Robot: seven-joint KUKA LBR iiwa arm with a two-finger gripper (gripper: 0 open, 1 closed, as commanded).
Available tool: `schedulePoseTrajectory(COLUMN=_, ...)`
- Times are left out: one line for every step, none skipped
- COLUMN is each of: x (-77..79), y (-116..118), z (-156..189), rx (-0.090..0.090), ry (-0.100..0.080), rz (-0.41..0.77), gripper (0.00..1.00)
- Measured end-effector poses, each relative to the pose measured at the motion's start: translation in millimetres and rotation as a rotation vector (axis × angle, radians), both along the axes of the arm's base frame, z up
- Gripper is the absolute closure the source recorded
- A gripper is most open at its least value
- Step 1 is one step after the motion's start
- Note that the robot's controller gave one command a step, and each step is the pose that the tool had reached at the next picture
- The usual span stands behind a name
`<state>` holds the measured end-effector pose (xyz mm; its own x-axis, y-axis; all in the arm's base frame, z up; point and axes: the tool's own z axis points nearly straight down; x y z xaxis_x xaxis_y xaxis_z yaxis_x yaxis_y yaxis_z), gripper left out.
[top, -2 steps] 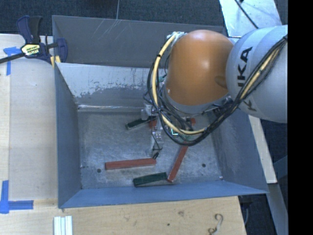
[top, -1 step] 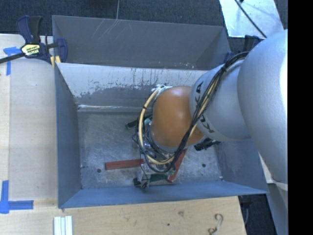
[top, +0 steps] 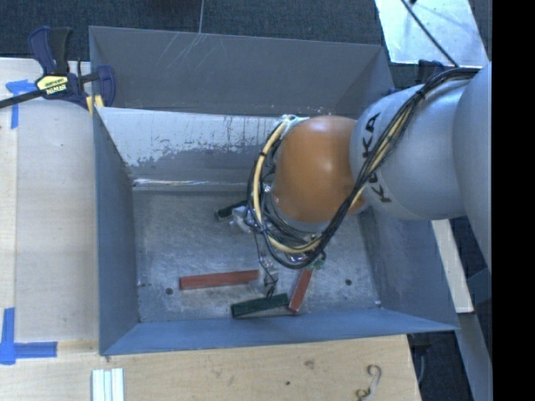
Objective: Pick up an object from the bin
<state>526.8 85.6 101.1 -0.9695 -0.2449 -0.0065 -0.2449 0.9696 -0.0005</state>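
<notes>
Long reddish-brown stick (top: pixel 219 281) (lying flat)

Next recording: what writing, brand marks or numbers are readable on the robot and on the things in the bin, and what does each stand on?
"KUKA": black letters running along the grey arm, partly crossed by its cables.
No writing can be made out on the reddish-brown bar, the dark bar or the short red piece.

Silver-grey arm (top: pixel 426 157) lettered KUKA, glossy orange wrist cover (top: pixel 313 170), looped yellow and black cables (top: pixel 276 215).
</notes>
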Motion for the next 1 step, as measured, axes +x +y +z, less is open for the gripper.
schedulePoseTrajectory(x=-13.3, y=31.0, z=-1.0, rx=0.0, ry=0.006, rz=0.046, gripper=0.0)
